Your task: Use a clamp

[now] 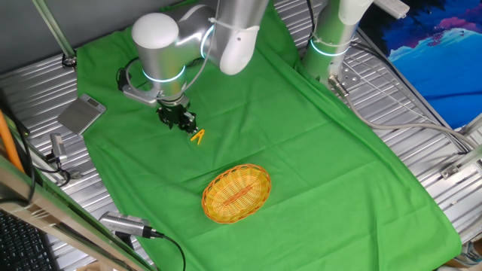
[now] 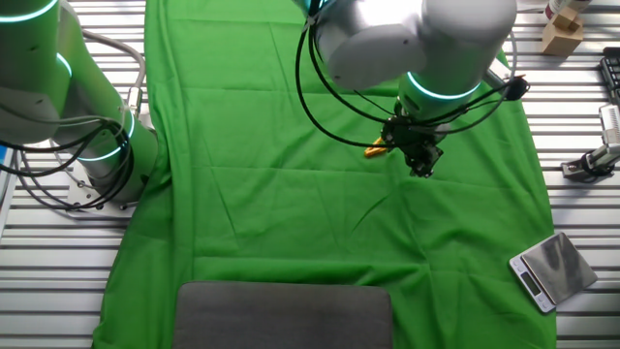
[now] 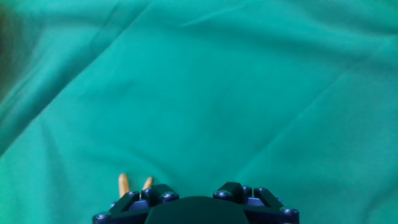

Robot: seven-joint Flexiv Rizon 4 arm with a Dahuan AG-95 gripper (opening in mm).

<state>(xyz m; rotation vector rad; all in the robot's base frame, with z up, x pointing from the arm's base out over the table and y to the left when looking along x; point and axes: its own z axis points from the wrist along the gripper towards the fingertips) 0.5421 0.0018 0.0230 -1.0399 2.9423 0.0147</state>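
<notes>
No brand, label or writing can be read anywhere; the silver-white arm reaches low over the cloth with its black two-finger gripper (image 1: 184, 120) pointing down just beside the tiny yellow-orange A-shaped plastic clamp (image 1: 197, 136), which lies on the cloth near the fingertips, its two prongs poking out beside one finger in the hand view, and the jaws are parted; the wrinkled green cloth (image 1: 301, 150) covers a ribbed metal table (image 2: 581, 213), with an oval yellow woven wicker basket (image 1: 236, 193) well apart from the clamp, and a small silver digital scale (image 2: 551, 270) at the cloth's edge
</notes>
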